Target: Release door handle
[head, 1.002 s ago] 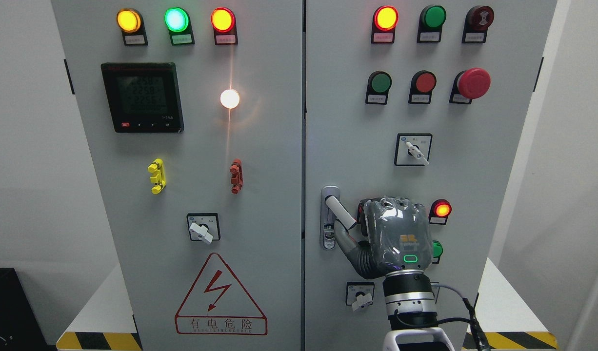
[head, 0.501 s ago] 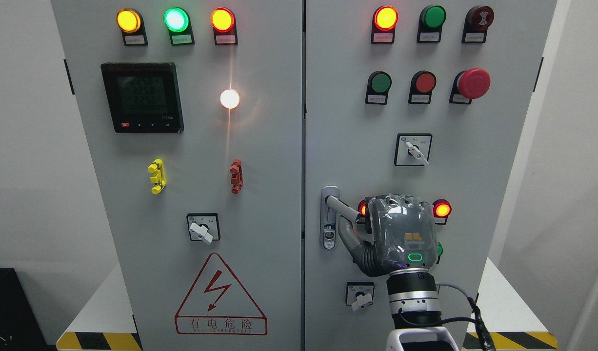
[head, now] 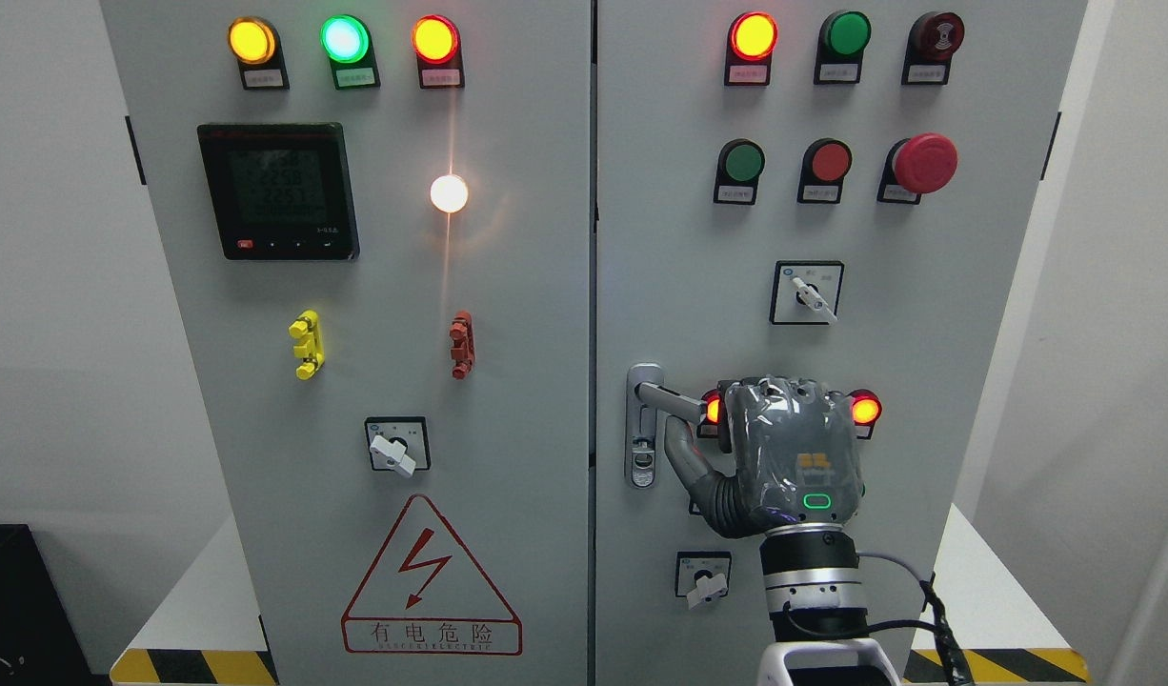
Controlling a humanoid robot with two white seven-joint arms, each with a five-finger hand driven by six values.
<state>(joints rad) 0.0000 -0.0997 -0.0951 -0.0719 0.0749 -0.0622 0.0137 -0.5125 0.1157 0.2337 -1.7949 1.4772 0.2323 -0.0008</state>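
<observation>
My right hand [head: 792, 453] grips the handle [head: 674, 400] by its free end. It looks hard, smooth and slippery.

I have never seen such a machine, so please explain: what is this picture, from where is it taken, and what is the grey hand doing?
The picture comes from a camera on a humanoid robot's head, looking straight at a grey electrical cabinet with two doors. On the doors are coloured lamps, push buttons, a red emergency button, turn switches, a digital meter and a lightning warning sign. The grey hand is the robot's right hand; its arm comes up from the lower right. Its fingers are curled around the door handle on the right door. The left hand is not in view.
</observation>
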